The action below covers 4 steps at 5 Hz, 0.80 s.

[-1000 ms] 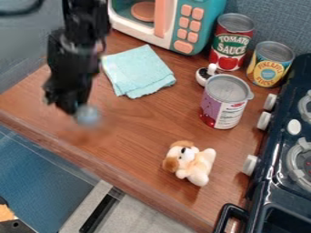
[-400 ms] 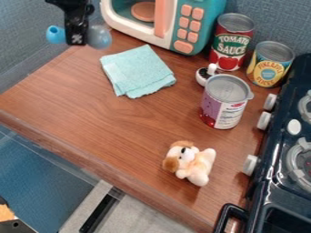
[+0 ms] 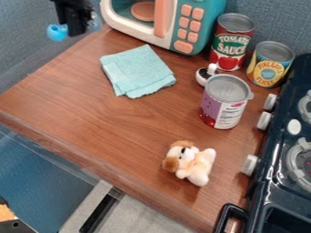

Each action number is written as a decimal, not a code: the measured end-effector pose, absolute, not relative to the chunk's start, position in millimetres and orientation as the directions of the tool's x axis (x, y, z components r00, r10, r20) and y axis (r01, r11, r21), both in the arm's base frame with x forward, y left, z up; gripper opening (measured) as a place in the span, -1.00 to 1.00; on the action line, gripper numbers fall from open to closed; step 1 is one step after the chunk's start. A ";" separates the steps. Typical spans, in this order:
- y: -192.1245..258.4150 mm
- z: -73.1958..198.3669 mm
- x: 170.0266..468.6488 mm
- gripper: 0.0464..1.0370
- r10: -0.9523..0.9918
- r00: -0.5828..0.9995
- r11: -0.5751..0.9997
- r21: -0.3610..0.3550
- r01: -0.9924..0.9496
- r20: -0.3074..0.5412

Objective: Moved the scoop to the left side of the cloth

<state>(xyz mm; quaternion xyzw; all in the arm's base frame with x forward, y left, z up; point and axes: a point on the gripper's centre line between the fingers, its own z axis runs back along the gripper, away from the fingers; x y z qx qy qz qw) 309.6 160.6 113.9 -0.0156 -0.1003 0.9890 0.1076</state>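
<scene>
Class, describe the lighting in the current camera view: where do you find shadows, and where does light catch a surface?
Camera view: light looks soft and fairly even across the counter; a faint shadow lies beside the toy dog; gentle shading marks the folds of the cloth; a pale sheen shows on the tomato can's lid.

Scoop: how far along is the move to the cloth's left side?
Done: pickup, apparently; the scoop is up off the counter.
In hand: its blue part shows beside the tool, up and left of the cloth in view.
Left: probably lower it onto the bare wood left of the cloth, then release and retreat.
</scene>
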 end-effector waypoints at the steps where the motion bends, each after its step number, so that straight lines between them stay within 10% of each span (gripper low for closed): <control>1: 173.3 96.9 316.3 -0.50 -0.026 -1.000 -0.989 -0.147 0.026 0.001; 4: 202.1 44.1 354.8 -0.50 -0.248 -0.964 -0.969 -0.031 0.247 0.096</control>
